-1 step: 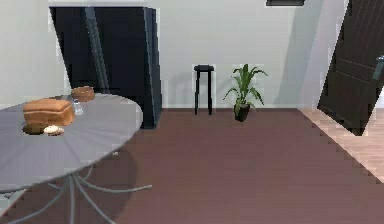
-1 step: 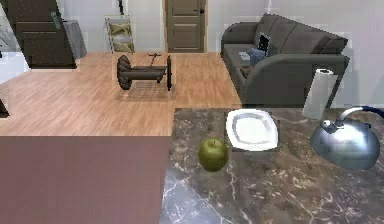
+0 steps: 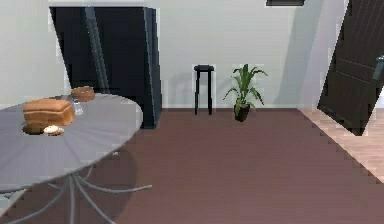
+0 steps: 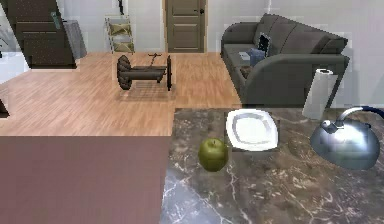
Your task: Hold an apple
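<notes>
Green apple on the marble counter, at 8 o'clock of the white plate; kettle at 3 o'clock. Risk: a glancing approach could roll it off the counter's 9 o'clock edge (round fruit). How the jaws stand cannot be told.

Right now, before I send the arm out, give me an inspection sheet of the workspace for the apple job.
Surface: dark marble counter, arm side view.
Job's things: green apple on the counter, by the plate's near corner.
Clutter: white plate, metal kettle, paper towel roll.
Cables: nothing seen.
Surroundings: grey sofa, dumbbell on wooden floor; ahead, round table with bread, stool, potted plant.
</notes>
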Tool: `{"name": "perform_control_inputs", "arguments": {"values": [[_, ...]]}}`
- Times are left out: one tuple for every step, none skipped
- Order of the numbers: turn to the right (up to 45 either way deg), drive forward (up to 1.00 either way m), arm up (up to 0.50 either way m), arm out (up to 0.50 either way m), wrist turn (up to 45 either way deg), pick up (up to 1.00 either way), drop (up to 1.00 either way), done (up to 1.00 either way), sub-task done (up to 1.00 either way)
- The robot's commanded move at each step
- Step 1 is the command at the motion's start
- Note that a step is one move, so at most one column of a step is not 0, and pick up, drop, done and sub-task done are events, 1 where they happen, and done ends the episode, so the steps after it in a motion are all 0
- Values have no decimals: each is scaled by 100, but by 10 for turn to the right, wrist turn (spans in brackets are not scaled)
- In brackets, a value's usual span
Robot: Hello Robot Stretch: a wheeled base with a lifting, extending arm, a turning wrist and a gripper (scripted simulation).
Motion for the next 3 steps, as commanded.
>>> {"name": "perform_control_inputs", "arguments": {"values": [[0, 0, 38, 0, 0, 0, 0, 0, 0], [0, 0, 0, 16, 0, 0, 0, 0, 0], [0, 0, 0, 0, 450, 0, 0, 0, 0]]}}
